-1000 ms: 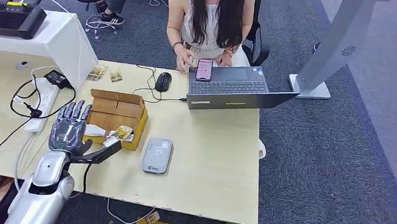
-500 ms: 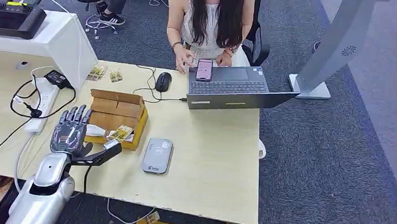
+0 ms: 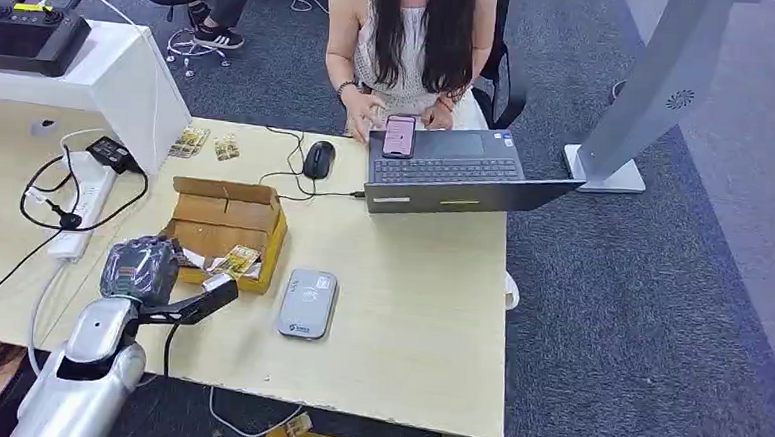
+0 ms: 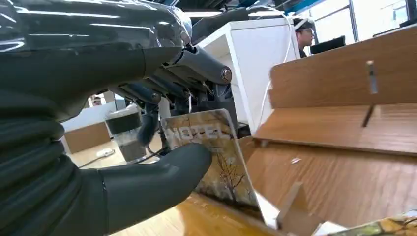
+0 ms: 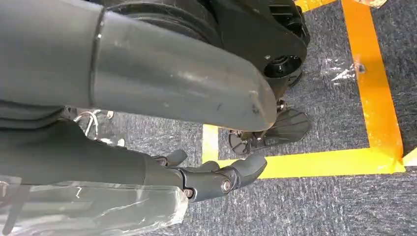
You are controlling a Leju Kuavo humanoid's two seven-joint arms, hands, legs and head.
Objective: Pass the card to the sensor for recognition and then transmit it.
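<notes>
Now, notes from the desk [image 3: 409, 310].

Left hand [image 3: 141, 268]: hovering at the near left corner of the cardboard box [image 3: 225, 232], fingers curling downward into it. From the wrist camera, the thumb [image 4: 162, 179] is pressing a card [image 4: 216, 157] against the darker fingers [image 4: 196, 66], so the hand is pinching the card.

Card: standing nearly upright in the pinch, printed side facing the wrist camera, showing lettering and a tree picture. It is sitting at the box's edge, its lower end down among the cardboard flaps [image 4: 339, 132].

Other cards [image 3: 238, 261]: lying in the near right part of the box, just beside the hand. Two small stacks [image 3: 207, 144] are resting on the desk behind the box, next to the white stand [image 3: 120, 84].

Sensor [image 3: 308, 302]: a flat grey reader lying on the desk just right of the box, apart from the hand.

Right hand [image 5: 216, 179]: hanging over dark carpet [image 5: 319, 206] with yellow tape lines [image 5: 319, 163]; fingers bending loosely with nothing in them, thumb standing apart.

Person [image 3: 413, 40]: sitting at the far side of the desk, hands resting by a phone [image 3: 399, 135] on an open laptop [image 3: 456, 172].

Desk clutter: a mouse [image 3: 318, 159] lying left of the laptop; a power strip [image 3: 82, 203] with black cables running along the left side; a black box with antennas [image 3: 28, 34] sitting on the white stand.
</notes>
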